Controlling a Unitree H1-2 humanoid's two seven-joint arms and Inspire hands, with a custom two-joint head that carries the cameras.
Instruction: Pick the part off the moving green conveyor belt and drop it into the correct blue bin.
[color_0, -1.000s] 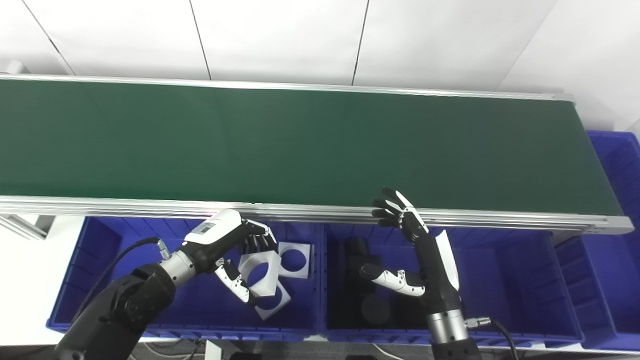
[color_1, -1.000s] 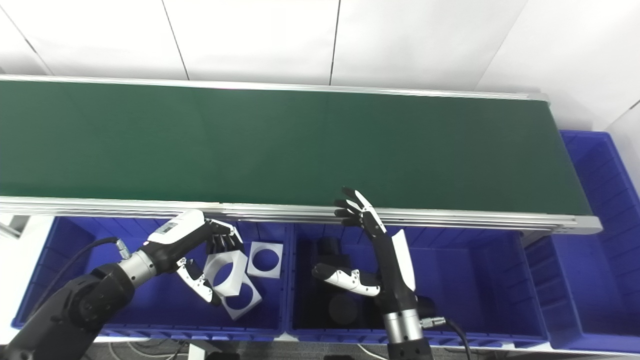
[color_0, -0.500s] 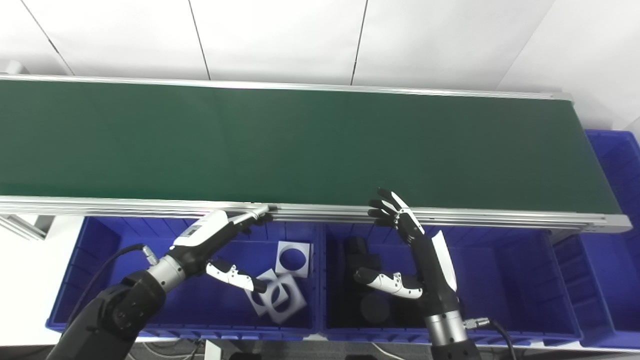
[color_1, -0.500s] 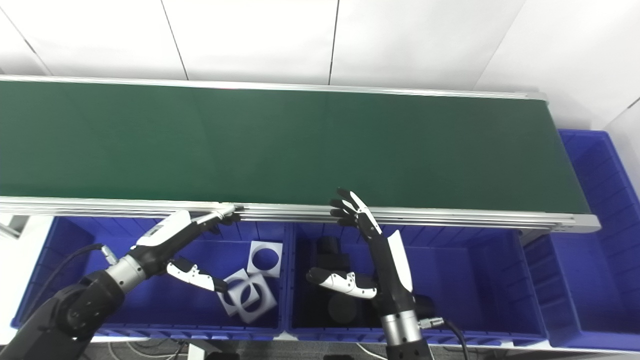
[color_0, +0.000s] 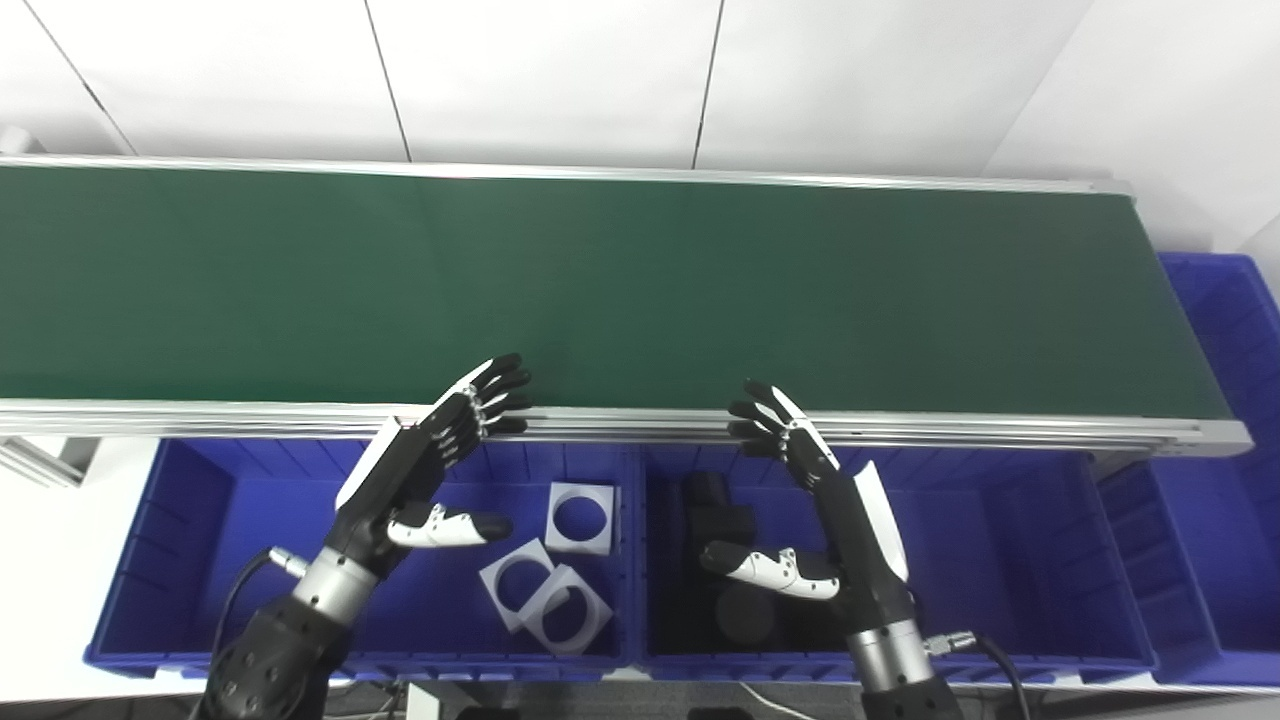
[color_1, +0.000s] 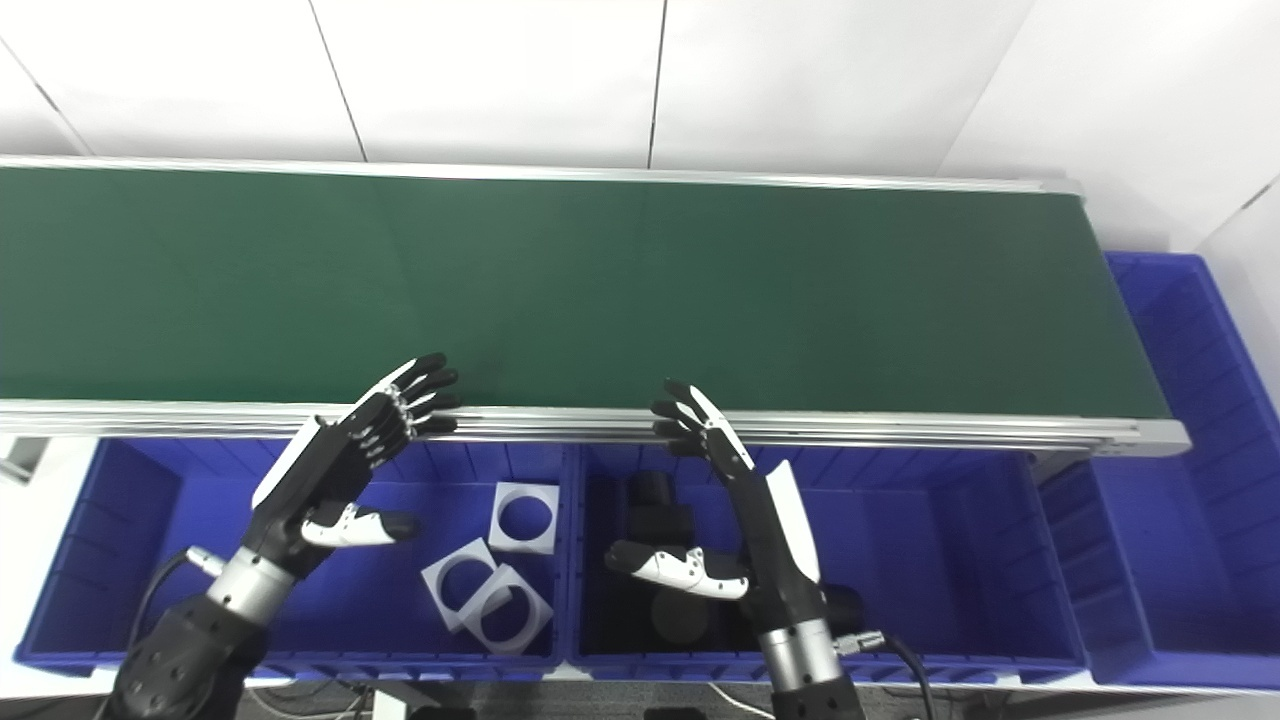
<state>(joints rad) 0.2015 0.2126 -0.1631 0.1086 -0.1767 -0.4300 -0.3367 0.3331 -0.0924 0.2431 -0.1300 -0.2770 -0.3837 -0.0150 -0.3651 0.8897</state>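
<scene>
Meanwhile, both hands hold nothing, fingers spread: the left hand (color_0: 415, 480) and right hand (color_0: 830, 510) rise from their blue bins, fingertips (color_0: 500, 385) of each reaching the near rail of the green conveyor belt (color_0: 620, 290), whose surface carries no part beyond them. Below and right of the left thumb, three white square parts with round holes (color_0: 560, 570) lie released in the left blue bin (color_0: 200, 520). Behind the right thumb, black parts (color_0: 720, 525) sit in the middle blue bin (color_0: 1010, 560).
</scene>
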